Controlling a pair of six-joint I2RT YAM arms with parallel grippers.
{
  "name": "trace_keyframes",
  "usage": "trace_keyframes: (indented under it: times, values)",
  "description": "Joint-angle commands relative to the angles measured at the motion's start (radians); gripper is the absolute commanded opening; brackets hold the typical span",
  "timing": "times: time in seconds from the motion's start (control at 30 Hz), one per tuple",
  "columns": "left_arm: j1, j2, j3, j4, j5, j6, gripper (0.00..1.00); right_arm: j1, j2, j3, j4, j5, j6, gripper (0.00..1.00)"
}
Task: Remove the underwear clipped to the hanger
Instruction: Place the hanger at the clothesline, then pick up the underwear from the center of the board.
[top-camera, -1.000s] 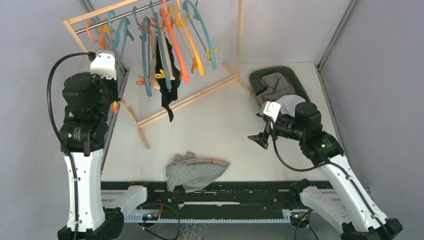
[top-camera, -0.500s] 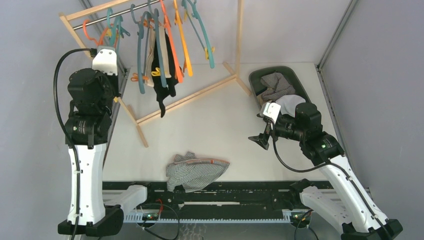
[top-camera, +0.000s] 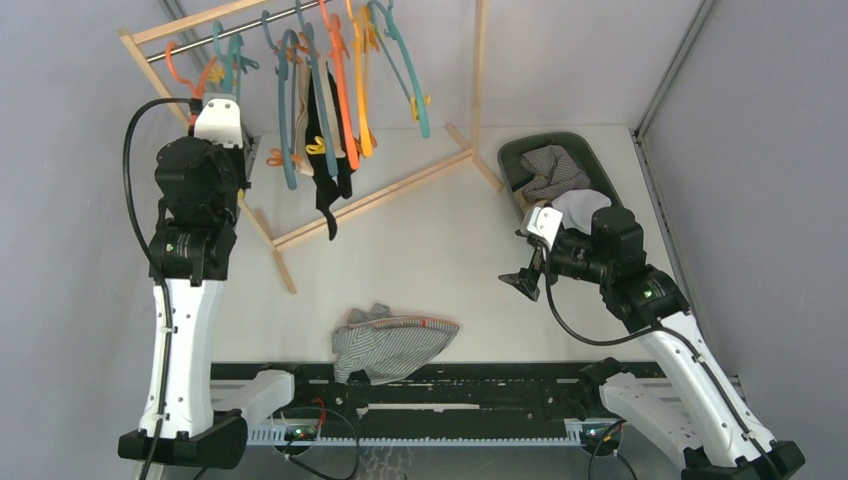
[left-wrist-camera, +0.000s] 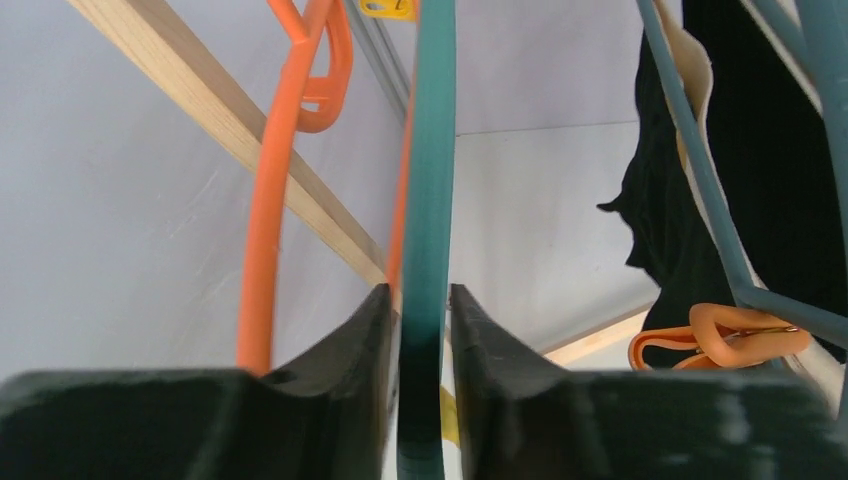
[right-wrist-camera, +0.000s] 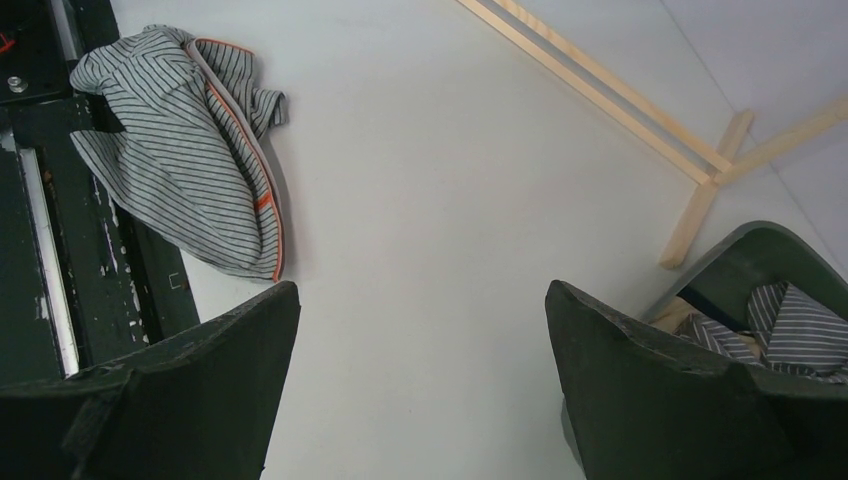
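Black underwear (top-camera: 325, 160) with a cream piece hangs clipped on a blue hanger (top-camera: 288, 120) on the wooden rack (top-camera: 370, 195). In the left wrist view the underwear (left-wrist-camera: 760, 170) hangs at the right, with an orange clip (left-wrist-camera: 715, 335) at its lower edge. My left gripper (left-wrist-camera: 421, 335) is opening around the bar of a teal hanger (left-wrist-camera: 428, 180). In the top view this gripper (top-camera: 226, 88) is raised among the leftmost hangers. My right gripper (top-camera: 522, 283) is open and empty above the table, also in the right wrist view (right-wrist-camera: 420, 385).
A striped grey-and-white cloth (top-camera: 390, 342) lies at the table's near edge, also in the right wrist view (right-wrist-camera: 190, 150). A dark green basket (top-camera: 520, 150) with cloth stands at the back right. An orange hanger (left-wrist-camera: 265, 250) hangs beside my left fingers. Several more hangers fill the rail.
My left arm has moved right and toward the rack, and the rack and its hangers have swung and shifted left. The right arm has barely moved.
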Motion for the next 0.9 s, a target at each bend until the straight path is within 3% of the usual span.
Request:
trace_keyframes:
  times: [0.0, 0.2, 0.33, 0.5, 0.6, 0.77, 0.87]
  values:
    - [-0.002, -0.068, 0.000, 0.025, 0.050, -0.050, 0.41, -0.006, -0.026, -0.019, 0.020, -0.001, -0.014, 0.91]
    - [-0.002, -0.102, 0.091, -0.084, 0.176, -0.074, 0.76, -0.005, -0.043, -0.019, 0.013, -0.016, -0.001, 0.91]
    - [-0.003, -0.127, 0.173, -0.169, 0.282, -0.098, 0.91, -0.005, -0.055, -0.018, 0.014, -0.012, 0.005, 0.92]
    - [-0.003, -0.193, 0.224, -0.258, 0.397, -0.099, 0.94, 0.001, -0.061, -0.018, 0.014, 0.006, 0.024, 0.92]
    - [-0.002, -0.231, 0.207, -0.328, 0.537, -0.069, 0.93, 0.006, -0.058, -0.019, 0.015, 0.030, 0.047, 0.92]
    - [-0.003, -0.275, 0.126, -0.522, 0.821, 0.066, 0.91, 0.032, -0.034, -0.019, -0.004, 0.058, 0.042, 0.92]
    - [-0.003, -0.299, 0.046, -0.610, 0.865, 0.174, 0.89, 0.082, -0.004, -0.018, -0.008, 0.067, 0.022, 0.92]
